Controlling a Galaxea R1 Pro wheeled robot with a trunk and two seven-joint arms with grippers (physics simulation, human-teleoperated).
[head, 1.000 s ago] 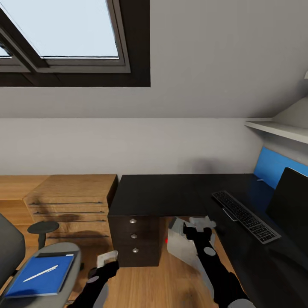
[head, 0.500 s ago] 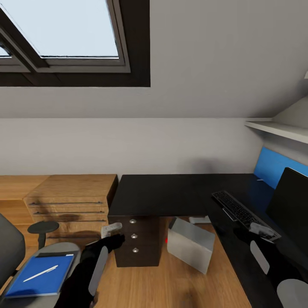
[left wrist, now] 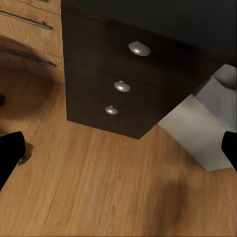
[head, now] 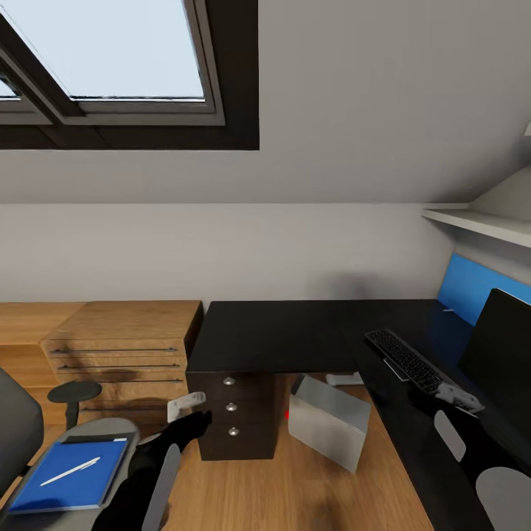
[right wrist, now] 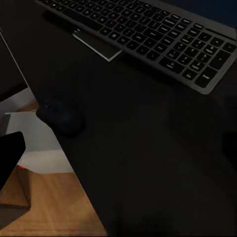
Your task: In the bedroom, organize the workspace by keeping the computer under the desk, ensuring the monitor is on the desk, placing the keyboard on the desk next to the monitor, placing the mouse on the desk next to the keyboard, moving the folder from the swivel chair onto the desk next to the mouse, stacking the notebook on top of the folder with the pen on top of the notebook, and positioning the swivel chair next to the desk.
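Observation:
The black desk [head: 295, 332] carries the keyboard [head: 413, 365] [right wrist: 148, 29] and, beside it at the right, the monitor [head: 505, 346]. A dark mouse [right wrist: 61, 116] lies on the desk near the keyboard. Under the desk stands the pale grey computer [head: 328, 420] [left wrist: 197, 123]. The blue folder [head: 70, 476] rests on the swivel chair [head: 110, 435] seat with the pen [head: 70, 470] on top; I cannot make out the notebook. My left gripper [head: 184, 405] [left wrist: 118, 153] hangs open before the desk drawers [left wrist: 121, 86]. My right gripper [head: 457, 394] [right wrist: 118, 148] hovers open over the keyboard's near end.
A light wooden drawer unit [head: 122, 346] stands left of the desk against the wall. A blue wall panel [head: 464, 284] and a white shelf [head: 479, 221] sit behind the monitor. Wooden floor [head: 295, 487] lies open between the chair and the computer.
My right arm swung from above the computer to the right, over the desk at the keyboard's near end. My left arm rose and reached forward toward the drawers.

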